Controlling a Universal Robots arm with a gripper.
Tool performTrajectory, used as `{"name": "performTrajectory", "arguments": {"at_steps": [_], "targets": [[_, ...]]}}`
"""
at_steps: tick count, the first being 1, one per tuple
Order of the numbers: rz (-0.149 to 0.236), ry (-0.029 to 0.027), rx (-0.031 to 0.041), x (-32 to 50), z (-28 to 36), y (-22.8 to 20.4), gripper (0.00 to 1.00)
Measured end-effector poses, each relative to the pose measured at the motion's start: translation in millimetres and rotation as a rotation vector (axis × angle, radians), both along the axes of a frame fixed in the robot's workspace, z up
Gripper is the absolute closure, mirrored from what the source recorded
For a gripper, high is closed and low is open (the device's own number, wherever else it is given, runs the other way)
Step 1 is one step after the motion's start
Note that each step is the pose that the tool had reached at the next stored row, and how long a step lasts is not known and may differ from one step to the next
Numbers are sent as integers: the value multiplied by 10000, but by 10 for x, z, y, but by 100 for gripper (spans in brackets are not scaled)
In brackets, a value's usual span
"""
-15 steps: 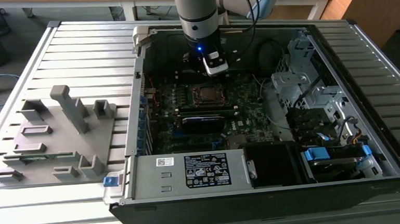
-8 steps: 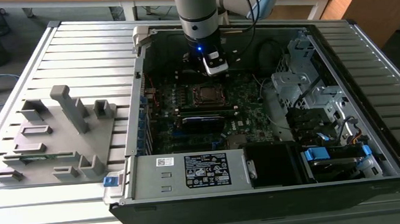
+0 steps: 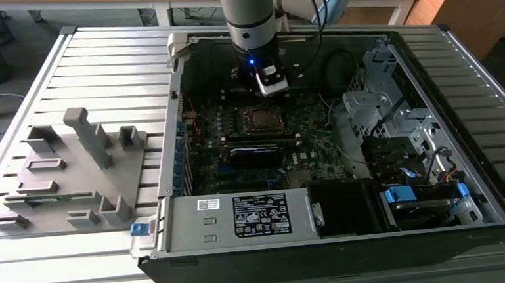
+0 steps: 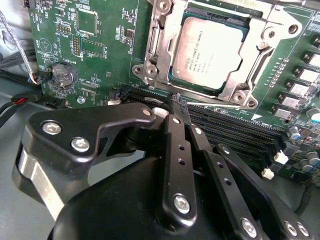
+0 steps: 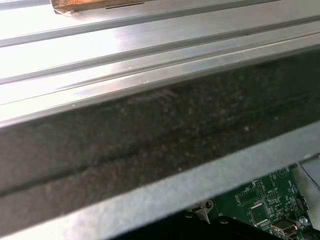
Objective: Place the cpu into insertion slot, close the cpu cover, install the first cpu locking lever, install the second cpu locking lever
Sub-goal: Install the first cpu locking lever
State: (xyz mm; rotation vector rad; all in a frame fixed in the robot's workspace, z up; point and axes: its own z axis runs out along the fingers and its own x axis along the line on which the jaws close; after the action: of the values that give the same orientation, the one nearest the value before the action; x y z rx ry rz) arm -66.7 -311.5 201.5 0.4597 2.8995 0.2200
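Cpu seated in the insertion slot, framed by the cpu cover, near yet apart from the gripper hovering above the board, fingers pressed together, holding nothing.

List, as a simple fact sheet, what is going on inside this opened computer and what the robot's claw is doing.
Setting: open black metal computer case on a slatted silver table
Chip: square grey metal-topped cpu lying flat in the cover's window
Cover: thin silver metal cpu cover, down around the chip
Gripper: black gripper, jaws shut, nothing held, over the green circuit board close to the chip
Beside the case: grey plastic holder tray, on the exterior view's left
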Motion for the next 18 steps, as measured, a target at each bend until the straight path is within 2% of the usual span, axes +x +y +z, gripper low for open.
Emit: {"name": "performTrajectory", "arguments": {"at_steps": [11,18], "targets": [[2,1,-3,29,1,1,89],[1,0,-2,29,0,22,89]]}}
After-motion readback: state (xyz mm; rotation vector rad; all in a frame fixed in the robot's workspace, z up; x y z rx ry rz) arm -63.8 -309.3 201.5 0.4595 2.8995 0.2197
